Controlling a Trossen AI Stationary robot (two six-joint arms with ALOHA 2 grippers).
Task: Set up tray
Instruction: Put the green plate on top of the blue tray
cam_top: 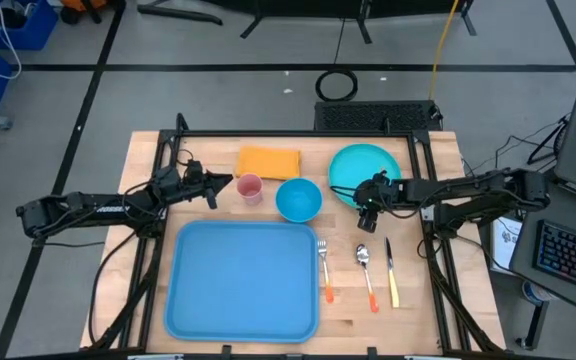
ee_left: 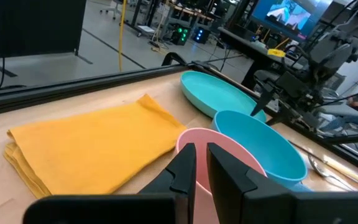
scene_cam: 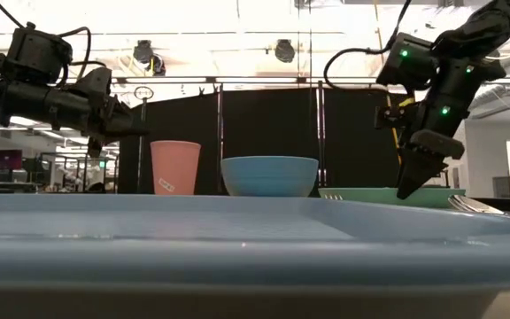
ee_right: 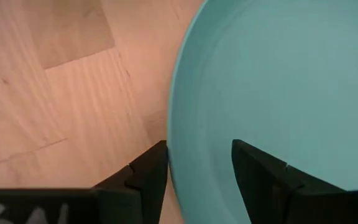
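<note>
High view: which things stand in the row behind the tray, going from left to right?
Left hand → pink cup → blue bowl → right hand. The yellow cloth and the teal plate overlap these in the order, so I leave them out.

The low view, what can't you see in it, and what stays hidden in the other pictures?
- Low view: the tray rim fills the front and hides the cutlery; only fork tips peek out at the right.
- Low view: the teal plate shows as a thin edge to the right of the blue bowl.
- Right wrist view: the plate is cut off by the picture's edges.
- Left wrist view: the left gripper hides part of the pink cup.
</note>
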